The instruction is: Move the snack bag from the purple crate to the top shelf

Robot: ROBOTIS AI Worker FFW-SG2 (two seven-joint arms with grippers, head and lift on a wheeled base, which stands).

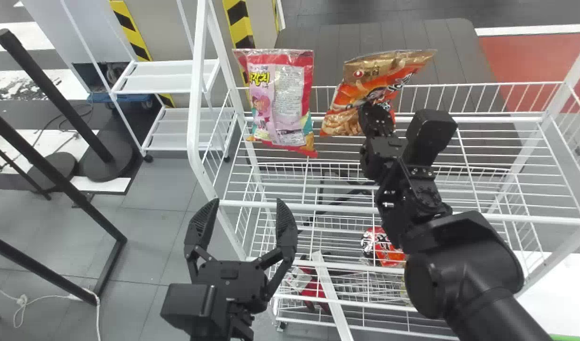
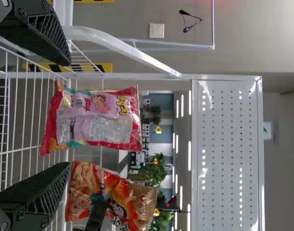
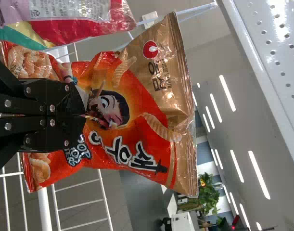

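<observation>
An orange and gold snack bag (image 1: 365,85) is upright and slightly tilted at the back of the top shelf (image 1: 413,142). My right gripper (image 1: 376,106) is shut on its front; in the right wrist view the gripper (image 3: 84,113) pinches the orange snack bag (image 3: 151,139) near its middle. The same snack bag (image 2: 110,195) appears in the left wrist view. My left gripper (image 1: 247,208) stands open at the shelf's front left corner, nothing between its fingers; the left wrist view also shows this gripper (image 2: 70,113) with its fingers wide apart.
A pink snack bag (image 1: 282,102) stands upright left of the orange one. Lower wire shelves hold a red package (image 1: 382,246) and a red item (image 1: 313,293). The rack's white post (image 1: 195,94) rises at the left. Black poles (image 1: 53,94) stand farther left.
</observation>
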